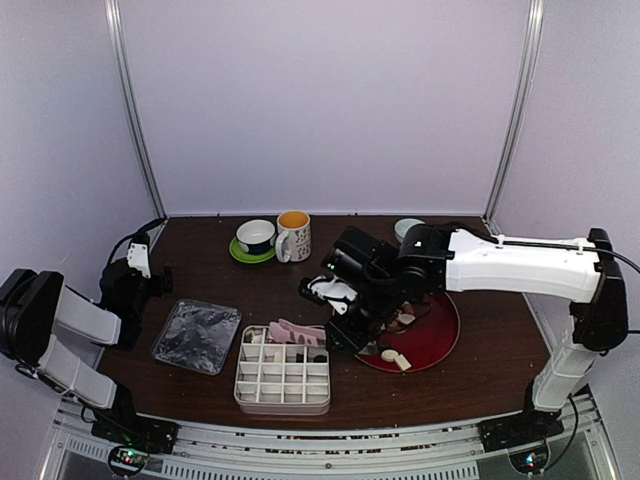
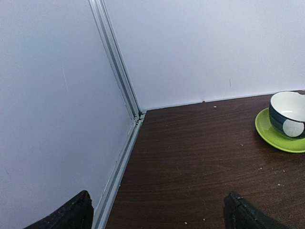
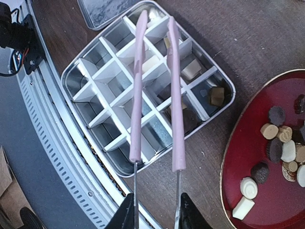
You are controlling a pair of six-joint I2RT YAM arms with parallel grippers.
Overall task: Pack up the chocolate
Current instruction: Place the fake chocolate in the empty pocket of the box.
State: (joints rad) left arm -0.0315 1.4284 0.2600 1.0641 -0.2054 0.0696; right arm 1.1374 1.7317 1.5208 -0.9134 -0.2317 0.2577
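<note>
right gripper [image 3: 155,215]: clamped on the thin metal end of the pink tongs, bottom centre of the right wrist view
pink tongs [image 3: 137,95]: two arms standing apart, reaching up the frame over the divided tin, tips above its far compartments
divided tin [image 3: 66,78]: silver, open, white dividers in a grid; left of centre in the wrist view, bottom centre of the top view
chocolate [image 3: 270,131]: mostly on the red plate, brown, tan and cream pieces; a few already in the tin's upper-right compartments
red plate [image 3: 243,148]: right edge of the wrist view, just beside the tin
tin lid [image 1: 197,335]: flat on the table, left of the tin in the top view
left gripper [image 2: 157,215]: wide apart, grasping nothing, black fingertips [image 2: 71,214] at the bottom corners, facing the back left corner
cup [image 2: 288,114]: upright on a green saucer [image 2: 271,136], right edge of the left wrist view
mug [image 1: 293,235]: just right of the cup, back of the table [image 2: 190,157]
</note>
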